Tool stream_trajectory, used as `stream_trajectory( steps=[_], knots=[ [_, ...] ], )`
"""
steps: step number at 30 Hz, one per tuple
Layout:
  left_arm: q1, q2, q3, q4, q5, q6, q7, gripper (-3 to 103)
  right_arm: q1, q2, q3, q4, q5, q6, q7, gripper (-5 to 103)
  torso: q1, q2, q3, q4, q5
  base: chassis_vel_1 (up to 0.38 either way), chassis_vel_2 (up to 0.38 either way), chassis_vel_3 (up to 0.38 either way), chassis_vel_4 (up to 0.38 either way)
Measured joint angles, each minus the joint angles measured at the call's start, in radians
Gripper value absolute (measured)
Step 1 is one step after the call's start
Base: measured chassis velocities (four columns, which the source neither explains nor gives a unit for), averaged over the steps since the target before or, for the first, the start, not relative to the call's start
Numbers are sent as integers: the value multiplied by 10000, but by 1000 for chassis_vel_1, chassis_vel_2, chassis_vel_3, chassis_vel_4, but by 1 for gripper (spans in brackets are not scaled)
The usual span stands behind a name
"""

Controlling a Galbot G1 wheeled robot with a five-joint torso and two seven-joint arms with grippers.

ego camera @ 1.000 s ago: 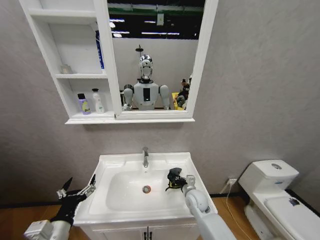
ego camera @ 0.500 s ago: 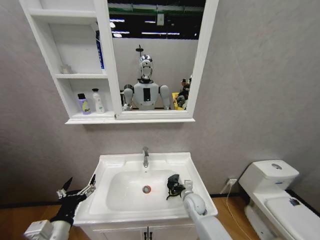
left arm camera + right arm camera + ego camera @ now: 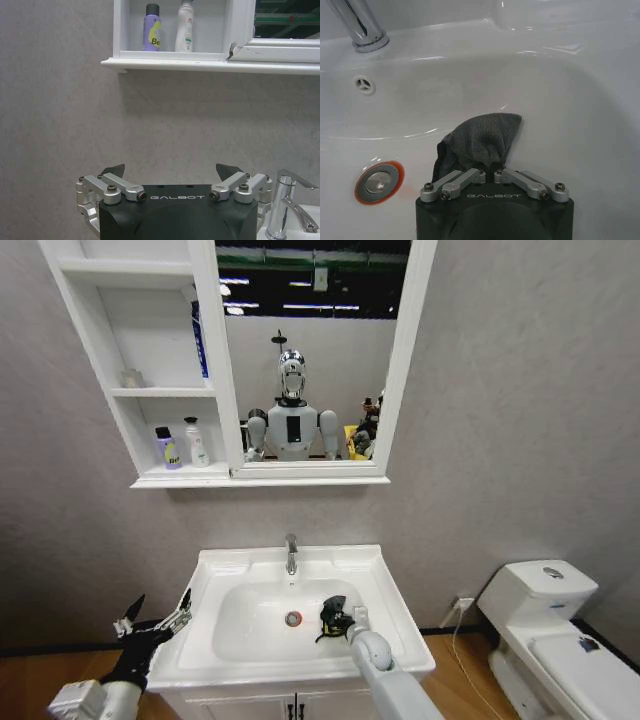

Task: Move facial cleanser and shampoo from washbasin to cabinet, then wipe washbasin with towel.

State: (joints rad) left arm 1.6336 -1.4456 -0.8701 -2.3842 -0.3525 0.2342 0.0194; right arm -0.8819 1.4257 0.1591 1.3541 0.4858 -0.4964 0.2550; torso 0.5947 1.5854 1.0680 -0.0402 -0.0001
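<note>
R hand (image 3: 492, 175) clamps the towel (image 3: 482, 140) inside the washbasin (image 3: 392, 585) bowl nr drain (image 3: 379, 181); L hand (image 3: 170, 175) wide, beside basin.

The wall (image 3: 520, 390) is grey with a fine rough texture. At the bottom a strip of wooden floor (image 3: 40, 675) shows. On the right stands a white toilet (image 3: 545, 625), and a white cable (image 3: 455, 635) hangs from a socket (image 3: 464, 602) near it.
</note>
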Motion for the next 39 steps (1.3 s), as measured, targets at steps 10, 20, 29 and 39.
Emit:
stream_trajectory(
  steps=[10, 20, 29, 39],
  knots=[
    [0, 0, 0, 0, 0, 0, -1, 100, 542, 707, -126, -867, 263, -53, 120, 2, 0, 0, 0, 1, 0, 0, 0, 0, 0],
    [0, 0, 0, 0, 0, 0, 0, 100, 1205, 1380, -317, -1812, 494, -204, 316, 2, 0, 0, 0, 2, 0, 0, 0, 0, 0],
    [0, 0, 0, 0, 0, 0, -3, 100, 1754, 1861, -633, -2835, 482, -162, 292, 2, -1, 2, -2, -1, 0, 0, 0, 0, 0],
    [0, 0, 0, 0, 0, 0, -2, 100, 2029, 1870, -838, -3352, 254, 77, 188, 2, -6, 6, -3, 6, 3, 0, 0, 0, 0]
  ],
)
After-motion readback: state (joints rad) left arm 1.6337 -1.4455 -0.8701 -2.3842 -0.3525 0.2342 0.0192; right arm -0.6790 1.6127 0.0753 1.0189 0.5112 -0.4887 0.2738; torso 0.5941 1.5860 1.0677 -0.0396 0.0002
